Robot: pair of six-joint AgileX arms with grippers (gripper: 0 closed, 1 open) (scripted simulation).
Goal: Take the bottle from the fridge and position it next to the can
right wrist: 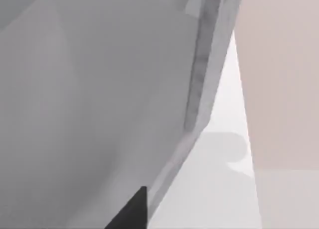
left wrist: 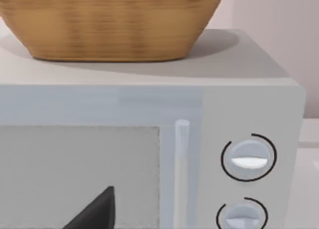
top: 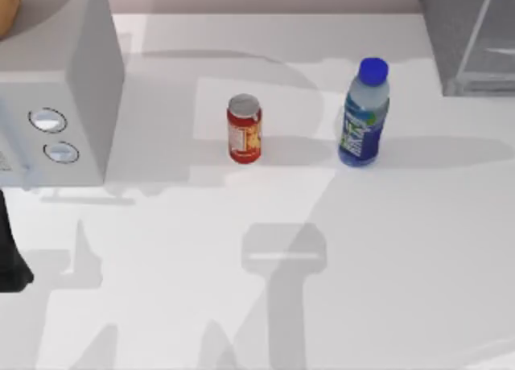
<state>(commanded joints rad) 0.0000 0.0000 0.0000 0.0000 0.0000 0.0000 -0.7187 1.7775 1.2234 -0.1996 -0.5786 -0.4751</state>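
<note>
The bottle (top: 364, 113) stands upright mid-table beside the can (top: 244, 129), apart from it. A careless sweep could topple either. Whether either gripper is spread, I cannot tell.

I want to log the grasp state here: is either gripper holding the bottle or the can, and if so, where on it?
Nothing is held. The bottle and the can both stand free on the table, with no gripper touching them.
</note>
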